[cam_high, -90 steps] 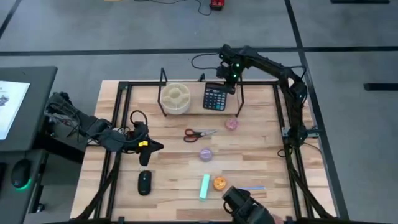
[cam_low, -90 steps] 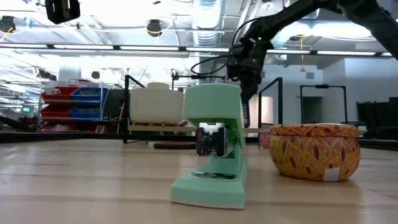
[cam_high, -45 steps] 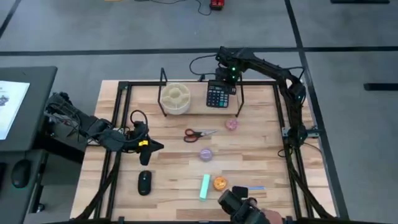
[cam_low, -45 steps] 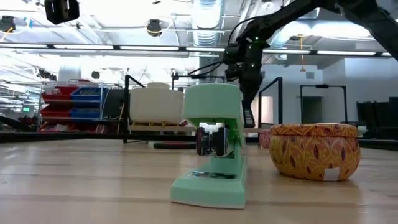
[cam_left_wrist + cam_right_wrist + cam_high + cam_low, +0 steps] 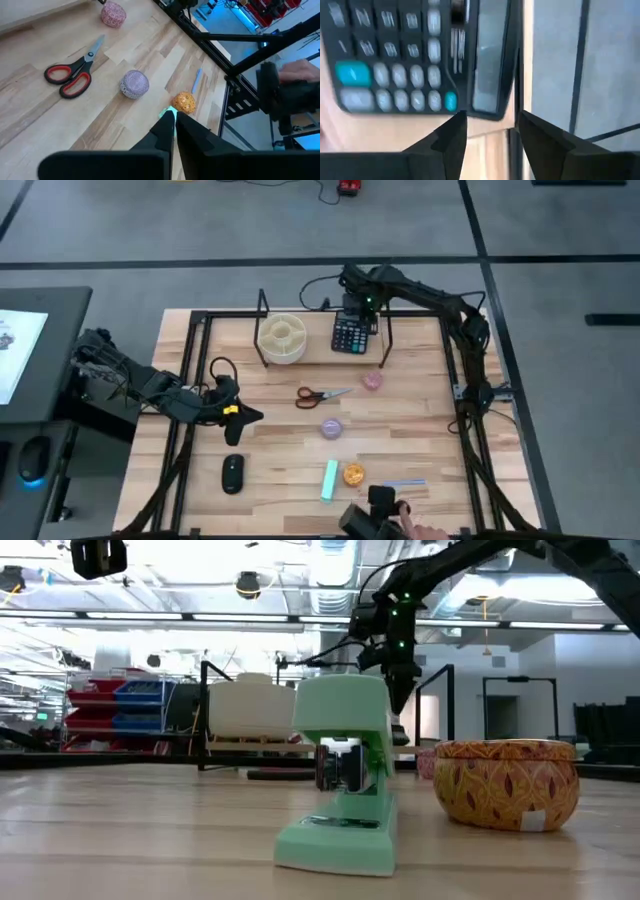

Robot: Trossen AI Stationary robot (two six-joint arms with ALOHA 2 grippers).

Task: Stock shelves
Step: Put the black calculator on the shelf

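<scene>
Overhead, table-level, two wrist cameras.

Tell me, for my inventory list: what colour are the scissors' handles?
Red scissors handles; left wrist view.

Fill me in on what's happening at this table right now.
The robot is stocking the shelves, a low rack at the table's far side. A calculator and a round cream organizer already lie on its plank. The right end effector hovers open just behind the calculator, holding nothing. The left end effector waits shut near the table's left side. Scissors, a green stapler, an orange tin and a mouse remain on the table.
</scene>
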